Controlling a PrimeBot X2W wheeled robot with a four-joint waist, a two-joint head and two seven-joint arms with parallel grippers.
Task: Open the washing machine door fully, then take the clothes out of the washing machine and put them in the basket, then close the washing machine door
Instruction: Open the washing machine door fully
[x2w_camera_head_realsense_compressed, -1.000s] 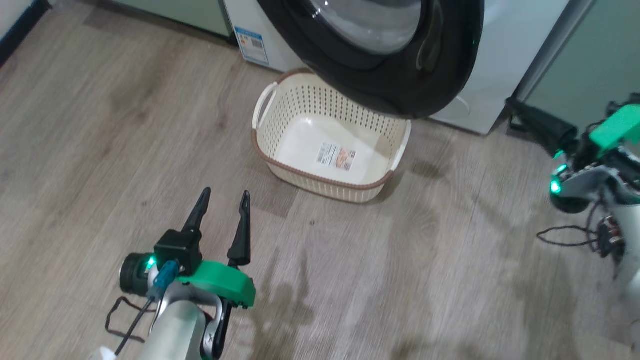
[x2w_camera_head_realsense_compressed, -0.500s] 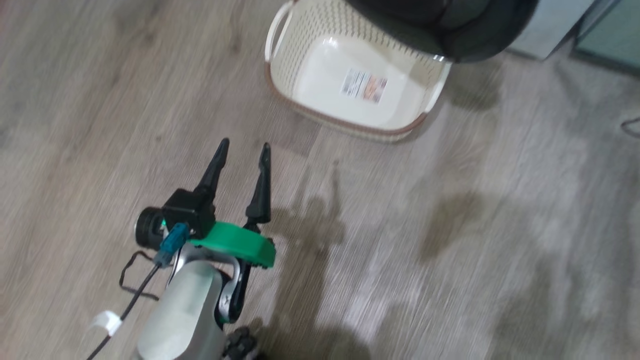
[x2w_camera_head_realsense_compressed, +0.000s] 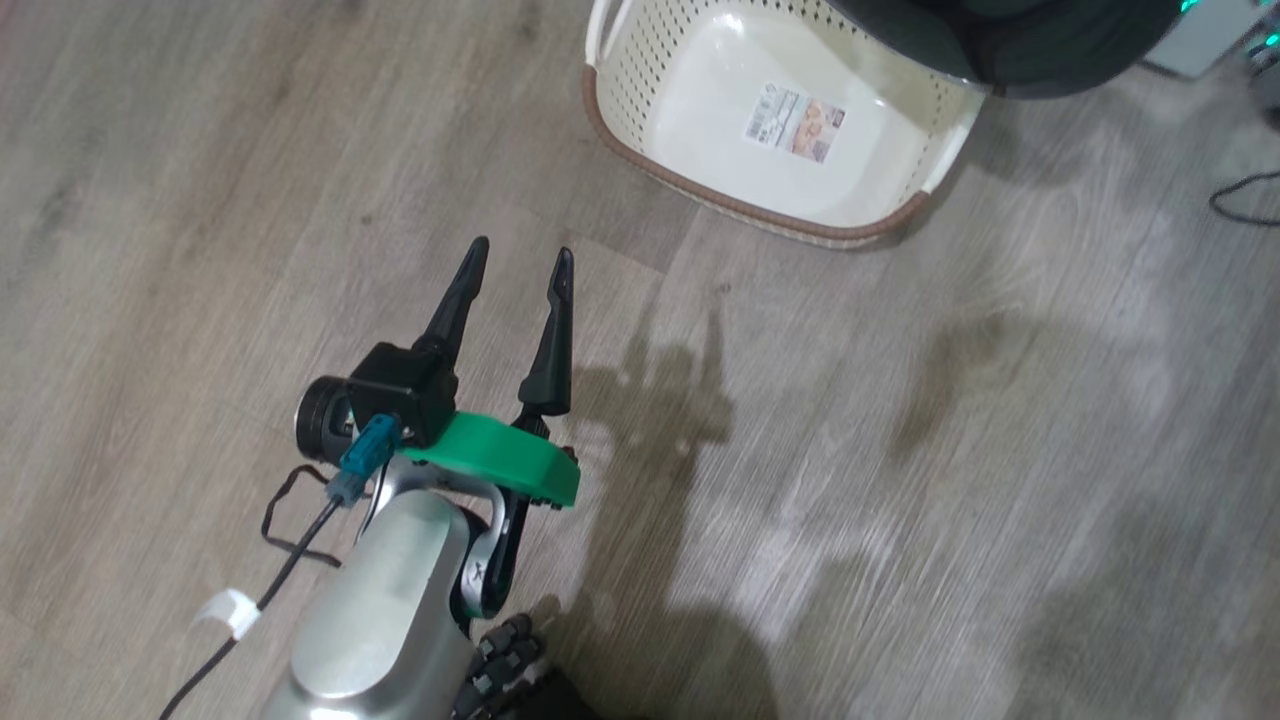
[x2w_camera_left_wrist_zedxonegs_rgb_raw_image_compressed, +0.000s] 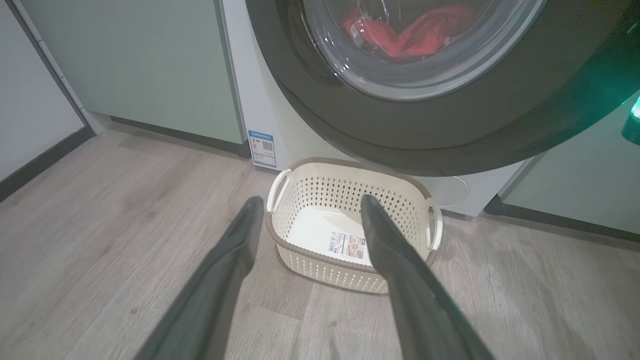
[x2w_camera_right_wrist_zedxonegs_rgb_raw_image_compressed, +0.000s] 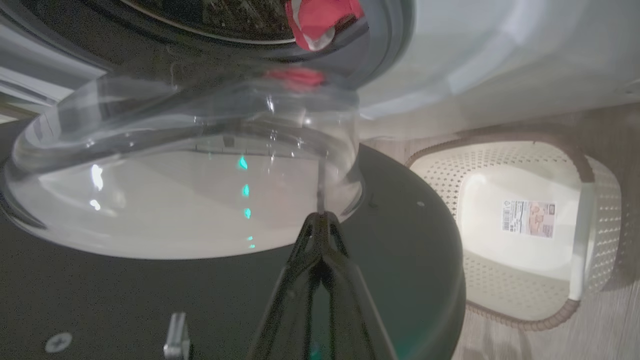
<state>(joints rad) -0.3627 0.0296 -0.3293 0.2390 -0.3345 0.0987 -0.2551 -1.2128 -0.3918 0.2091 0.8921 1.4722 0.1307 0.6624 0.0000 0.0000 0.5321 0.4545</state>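
The washing machine door (x2w_camera_left_wrist_zedxonegs_rgb_raw_image_compressed: 425, 130) stands partly swung out, its black rim hanging over the basket (x2w_camera_left_wrist_zedxonegs_rgb_raw_image_compressed: 345, 164). Red clothes (x2w_camera_left_wrist_zedxonegs_rgb_raw_image_compressed: 410, 30) show through its glass. My left gripper (x2w_camera_left_wrist_zedxonegs_rgb_raw_image_compressed: 311, 202) is open and empty above the floor, pointing at the basket from short of it; in the head view the left gripper (x2w_camera_head_realsense_compressed: 520, 252) sits below-left of the basket (x2w_camera_head_realsense_compressed: 700, 195). My right gripper (x2w_camera_right_wrist_zedxonegs_rgb_raw_image_compressed: 320, 218) is shut on nothing, its tips at the base of the door's glass bowl (x2w_camera_right_wrist_zedxonegs_rgb_raw_image_compressed: 190, 200) on the inner face; contact is unclear. Beyond it, red clothes (x2w_camera_right_wrist_zedxonegs_rgb_raw_image_compressed: 320, 17) lie in the washing machine (x2w_camera_right_wrist_zedxonegs_rgb_raw_image_compressed: 500, 50) opening.
Pale green cabinets (x2w_camera_left_wrist_zedxonegs_rgb_raw_image_compressed: 140, 65) flank the white machine (x2w_camera_left_wrist_zedxonegs_rgb_raw_image_compressed: 260, 100), which carries a blue label (x2w_camera_left_wrist_zedxonegs_rgb_raw_image_compressed: 262, 147) and a round service cap (x2w_camera_left_wrist_zedxonegs_rgb_raw_image_compressed: 450, 190). A dark cable (x2w_camera_head_realsense_compressed: 1240, 200) hangs from my right arm above the wood floor. The basket (x2w_camera_right_wrist_zedxonegs_rgb_raw_image_compressed: 500, 315) holds nothing but its sticker.
The head camera has tipped down and turned, so the basket and door slid to the picture's top and the right arm left it. The left gripper stays open.
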